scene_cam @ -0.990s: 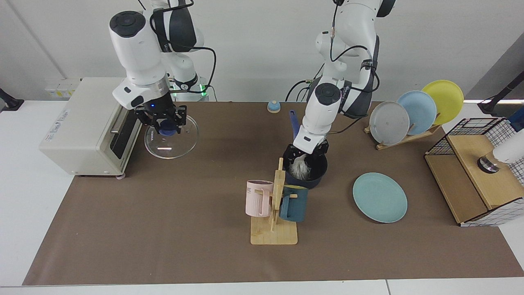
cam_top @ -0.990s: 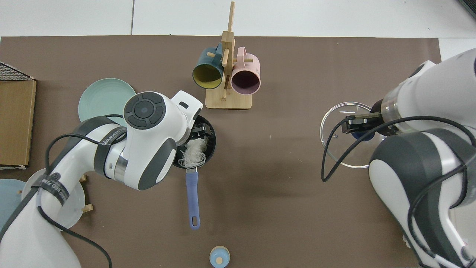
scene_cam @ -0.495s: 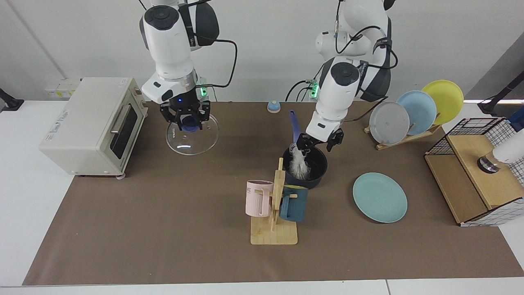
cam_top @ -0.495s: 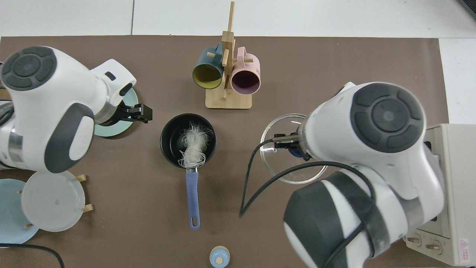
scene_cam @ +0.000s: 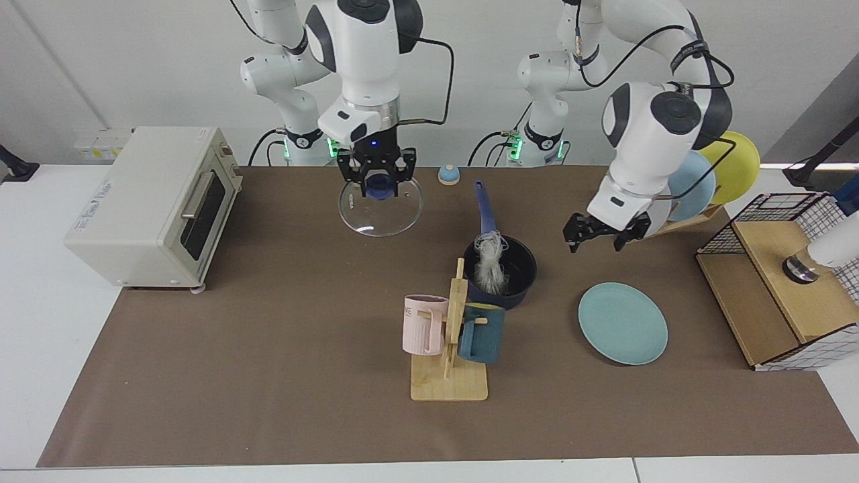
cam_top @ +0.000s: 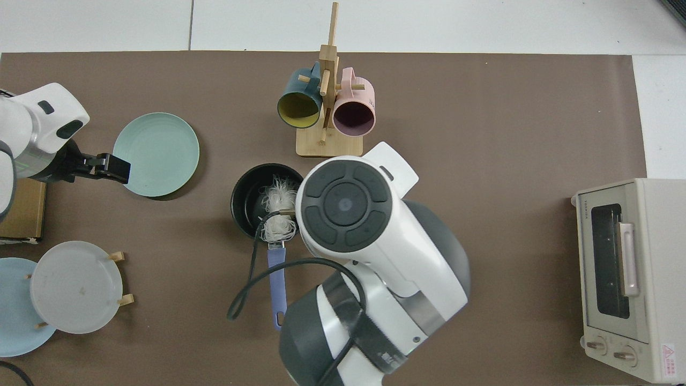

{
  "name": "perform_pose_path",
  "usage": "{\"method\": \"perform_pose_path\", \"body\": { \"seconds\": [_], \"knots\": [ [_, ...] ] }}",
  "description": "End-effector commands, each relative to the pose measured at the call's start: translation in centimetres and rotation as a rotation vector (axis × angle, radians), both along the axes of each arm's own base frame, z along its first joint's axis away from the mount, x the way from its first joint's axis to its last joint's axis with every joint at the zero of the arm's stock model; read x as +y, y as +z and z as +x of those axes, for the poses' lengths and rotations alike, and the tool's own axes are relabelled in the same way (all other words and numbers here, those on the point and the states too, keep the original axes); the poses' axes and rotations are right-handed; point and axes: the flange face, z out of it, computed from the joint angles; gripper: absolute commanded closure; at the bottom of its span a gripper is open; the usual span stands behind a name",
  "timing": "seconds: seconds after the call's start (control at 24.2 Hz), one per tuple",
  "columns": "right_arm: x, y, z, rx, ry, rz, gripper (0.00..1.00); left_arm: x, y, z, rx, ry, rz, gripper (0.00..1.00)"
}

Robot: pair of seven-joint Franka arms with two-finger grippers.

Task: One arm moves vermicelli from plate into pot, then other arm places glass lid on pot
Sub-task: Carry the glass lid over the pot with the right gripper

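The dark navy pot (scene_cam: 520,282) stands mid-table with its blue handle (scene_cam: 484,204) pointing toward the arms. The white vermicelli (scene_cam: 490,263) sits inside it, standing up above the rim, and also shows in the pot (cam_top: 247,199) as a tangle (cam_top: 277,209) from above. My right gripper (scene_cam: 380,190) is shut on the blue knob of the glass lid (scene_cam: 380,216), held in the air up and to the left of the pot. My left gripper (scene_cam: 598,236) hangs open and empty between the pot and the plate rack, above the bare teal plate (scene_cam: 623,323). From above, the right arm hides the lid.
A wooden mug rack (scene_cam: 449,376) with a pink mug and a dark teal mug stands just in front of the pot. A toaster oven (scene_cam: 147,201) sits at the left, a rack of plates (scene_cam: 731,161) and a wire-sided wooden box (scene_cam: 778,288) at the right.
The left gripper let go of the vermicelli in the pot, rose and swung away toward the plate rack. The right arm carried the glass lid from beside the toaster toward the pot.
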Motion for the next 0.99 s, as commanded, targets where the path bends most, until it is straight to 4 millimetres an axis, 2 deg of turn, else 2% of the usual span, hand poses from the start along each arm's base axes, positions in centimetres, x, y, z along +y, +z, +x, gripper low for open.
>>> {"method": "perform_pose_path", "body": {
  "seconds": [0.0,0.08,0.21,0.29,0.49,0.58,0.78,0.95],
  "knots": [
    [5.4,-1.4,0.4,-0.077,-0.044,-0.022,1.0,-0.6,5.8,-2.5,-0.01,-0.009,0.0,0.0],
    [7.5,-2.3,-0.1,-0.124,-0.03,-0.015,1.0,-0.4,7.3,-3.4,-0.018,-0.003,-0.001,0.0],
    [8.6,-2.1,0.0,-0.179,-0.036,0.044,1.0,-0.9,8.6,-4.3,-0.028,0.02,-0.002,0.0],
    [9.3,-2.4,0.3,-0.218,-0.025,0.087,1.0,-1.3,8.3,-4.4,-0.018,0.068,-0.009,0.0],
    [10.5,-4.5,0.6,-0.28,-0.04,0.139,1.0,-1.7,8.3,-4.4,-0.022,0.084,-0.009,0.0],
    [11.3,-4.9,0.0,-0.28,-0.027,0.136,1.0,-1.6,8.3,-4.3,-0.023,0.082,-0.009,0.0],
    [11.7,-6.8,-0.5,-0.287,-0.006,0.116,1.0,-1.6,8.7,-4.3,-0.033,0.084,-0.008,0.0],
    [12.3,-7.2,-1.0,-0.298,-0.012,0.114,1.0,-1.6,8.7,-4.3,-0.033,0.082,-0.008,0.0]
  ]
}}
